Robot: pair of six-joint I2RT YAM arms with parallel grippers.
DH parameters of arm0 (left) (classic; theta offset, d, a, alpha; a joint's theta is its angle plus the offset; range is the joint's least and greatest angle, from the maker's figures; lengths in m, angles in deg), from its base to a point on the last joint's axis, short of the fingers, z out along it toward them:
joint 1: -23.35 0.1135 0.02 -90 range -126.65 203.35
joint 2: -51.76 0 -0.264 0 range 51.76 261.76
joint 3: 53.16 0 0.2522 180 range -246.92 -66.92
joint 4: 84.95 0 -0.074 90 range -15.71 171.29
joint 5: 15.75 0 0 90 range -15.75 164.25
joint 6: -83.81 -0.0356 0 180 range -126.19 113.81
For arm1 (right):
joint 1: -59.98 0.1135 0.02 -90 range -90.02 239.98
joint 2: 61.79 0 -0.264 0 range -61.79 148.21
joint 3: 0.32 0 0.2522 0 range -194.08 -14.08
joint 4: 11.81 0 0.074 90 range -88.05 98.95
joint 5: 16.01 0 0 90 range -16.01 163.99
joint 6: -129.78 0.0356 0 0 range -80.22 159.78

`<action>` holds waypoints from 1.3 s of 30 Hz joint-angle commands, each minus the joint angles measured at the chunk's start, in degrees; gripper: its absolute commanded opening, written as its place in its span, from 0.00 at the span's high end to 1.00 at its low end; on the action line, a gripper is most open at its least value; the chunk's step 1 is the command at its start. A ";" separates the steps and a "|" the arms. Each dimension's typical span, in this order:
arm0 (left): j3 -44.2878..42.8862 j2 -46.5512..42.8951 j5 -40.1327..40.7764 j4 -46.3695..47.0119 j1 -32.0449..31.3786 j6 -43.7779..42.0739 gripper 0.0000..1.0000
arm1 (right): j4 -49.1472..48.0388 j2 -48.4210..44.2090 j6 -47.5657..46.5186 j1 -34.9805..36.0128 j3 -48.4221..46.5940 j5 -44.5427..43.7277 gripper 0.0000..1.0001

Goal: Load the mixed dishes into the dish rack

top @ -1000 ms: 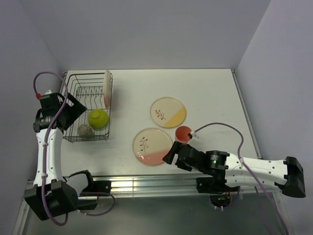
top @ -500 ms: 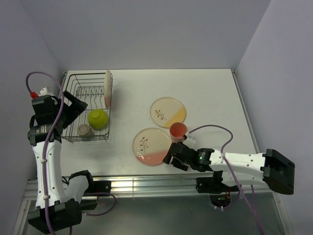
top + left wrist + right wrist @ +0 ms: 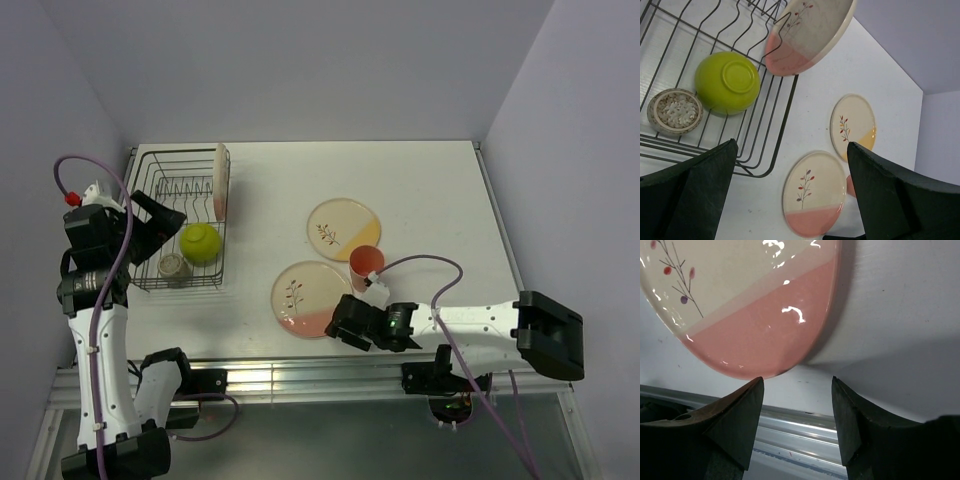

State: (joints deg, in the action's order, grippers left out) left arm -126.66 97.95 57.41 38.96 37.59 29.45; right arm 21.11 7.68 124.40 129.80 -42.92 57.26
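Note:
The black wire dish rack (image 3: 150,165) stands at the table's left. It holds a cream-and-pink plate (image 3: 218,180) upright, a lime-green bowl (image 3: 200,242) upside down and a tiny grey speckled dish (image 3: 174,265). A cream-and-pink sprig plate (image 3: 310,298) and a cream-and-yellow sprig plate (image 3: 343,229) lie flat mid-table. A salmon-pink cup (image 3: 365,264) stands between them. My right gripper (image 3: 345,322) is open and empty, low at the pink plate's near-right edge (image 3: 740,315). My left gripper (image 3: 165,222) is open and empty above the rack's left side (image 3: 765,125).
The table's metal front rail (image 3: 300,375) runs just below the right gripper. Pale lavender walls close in the back and both sides. The right arm's cable (image 3: 440,275) loops over the table near the cup.
The right arm has slid left along the front edge and now sits by the pink plate's near edge. The cup now shows standing. The left gripper shifted slightly.

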 commanded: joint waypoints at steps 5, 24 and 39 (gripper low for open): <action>3.76 -0.75 -3.02 4.00 -0.53 0.75 0.04 | 4.39 -4.69 3.19 3.21 0.19 -5.94 0.36; -2.21 2.40 11.11 6.29 -29.68 5.66 0.11 | 37.79 -12.34 -9.71 11.85 -36.71 -29.06 0.28; -11.88 22.18 25.98 12.97 -61.70 5.24 0.08 | 18.21 0.12 -49.55 -49.94 -40.60 2.21 0.27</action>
State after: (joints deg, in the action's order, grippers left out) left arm -136.06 118.87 80.34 47.94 -22.56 35.20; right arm 44.43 4.33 81.74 84.27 -83.13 51.46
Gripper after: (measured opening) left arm 0.915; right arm 0.731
